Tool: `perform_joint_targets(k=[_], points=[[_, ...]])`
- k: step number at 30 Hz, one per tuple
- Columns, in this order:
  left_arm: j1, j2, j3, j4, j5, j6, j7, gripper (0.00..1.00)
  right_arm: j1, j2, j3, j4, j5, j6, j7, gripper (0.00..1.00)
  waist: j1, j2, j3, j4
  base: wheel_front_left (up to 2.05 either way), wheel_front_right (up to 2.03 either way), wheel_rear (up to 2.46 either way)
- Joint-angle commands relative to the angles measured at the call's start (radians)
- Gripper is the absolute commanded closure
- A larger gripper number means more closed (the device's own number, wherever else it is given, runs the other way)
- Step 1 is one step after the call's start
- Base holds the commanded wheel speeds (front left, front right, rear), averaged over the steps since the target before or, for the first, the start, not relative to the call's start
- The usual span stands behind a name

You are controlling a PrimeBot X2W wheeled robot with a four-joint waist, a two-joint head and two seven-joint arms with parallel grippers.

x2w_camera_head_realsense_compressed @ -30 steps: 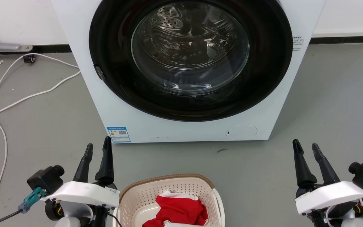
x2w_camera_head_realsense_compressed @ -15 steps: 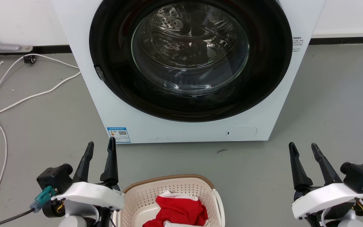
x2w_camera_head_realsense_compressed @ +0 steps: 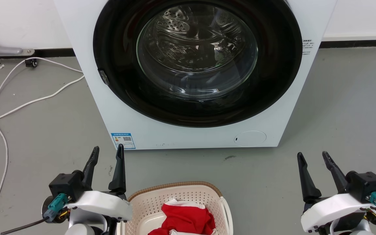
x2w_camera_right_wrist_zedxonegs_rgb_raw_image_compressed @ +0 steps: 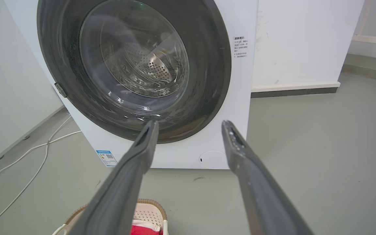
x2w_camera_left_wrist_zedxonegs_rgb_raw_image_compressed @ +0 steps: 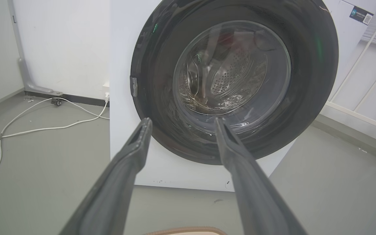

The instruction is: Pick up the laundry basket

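in the head view the laundry basket [x2w_camera_head_realsense_compressed: 175, 185] sits on the grey floor [x2w_camera_head_realsense_compressed: 338, 114] at the bottom edge, in front of the washing machine [x2w_camera_head_realsense_compressed: 188, 138] and apart from it, with a red garment [x2w_camera_head_realsense_compressed: 184, 217] lying inside. the left pincer [x2w_camera_head_realsense_compressed: 107, 147] hovers just beside the basket's left rim, its two fingers spread with nothing between them. the right pincer [x2w_camera_head_realsense_compressed: 312, 153], likewise spread and empty, hangs well apart from the basket's right handle. in the left wrist view the fingers frame the machine's glass door, and a sliver of the brown rim peeks in at the bottom edge. in the right wrist view the basket's edge lies low behind the left finger, with a bit of red cloth just to the right of that finger. the step in hand looks like the approach, as neither handle is taken yet. the next move likely calls for both arms to drop and come inward, the right one farther, so each pincer can close on a white side handle evenly before lifting, lest the basket tilt.
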Motion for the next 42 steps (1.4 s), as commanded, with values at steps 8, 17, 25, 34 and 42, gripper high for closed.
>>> perform_joint_targets(k=[8, 17, 25, 34, 42], points=[[-0.01, 0.005, -0.009, 0.001, 0.073, 0.007, -0.023, 0.0, 0.011, 0.003, 0.003, -0.016, -0.074, 0.0, 0.002, 0.0, 0.0, -0.0001, 0.001, 0.003, 0.0, 0.0, 0.0], [-0.005, 0.003, -0.016, 0.007, 0.145, 0.016, -0.041, 0.0, 0.02, 0.003, 0.004, -0.022, -0.136, 0.0, -0.003, 0.0, 0.0, -0.0001, 0.001, 0.007, 0.0, 0.0, 0.0], [-0.005, 0.001, -0.017, 0.022, 0.198, 0.02, -0.056, 0.0, 0.026, 0.004, 0.001, -0.027, -0.183, 0.0, -0.012, 0.0, -0.0001, -0.0001, 0.001, 0.009, 0.0, 0.0, 0.0], [-0.003, -0.004, -0.014, 0.035, 0.239, 0.017, -0.071, 0.0, 0.032, 0.005, -0.002, -0.023, -0.225, 0.0, -0.024, 0.0, -0.0001, -0.0001, -0.001, 0.01, 0.0, 0.0, 0.0], [-0.007, -0.009, -0.009, 0.043, 0.241, 0.01, -0.078, 0.0, 0.027, 0.005, -0.001, -0.015, -0.229, 0.0, -0.027, 0.0, -0.0001, -0.0001, 0.002, 0.012, 0.0, 0.0, 0.0]])
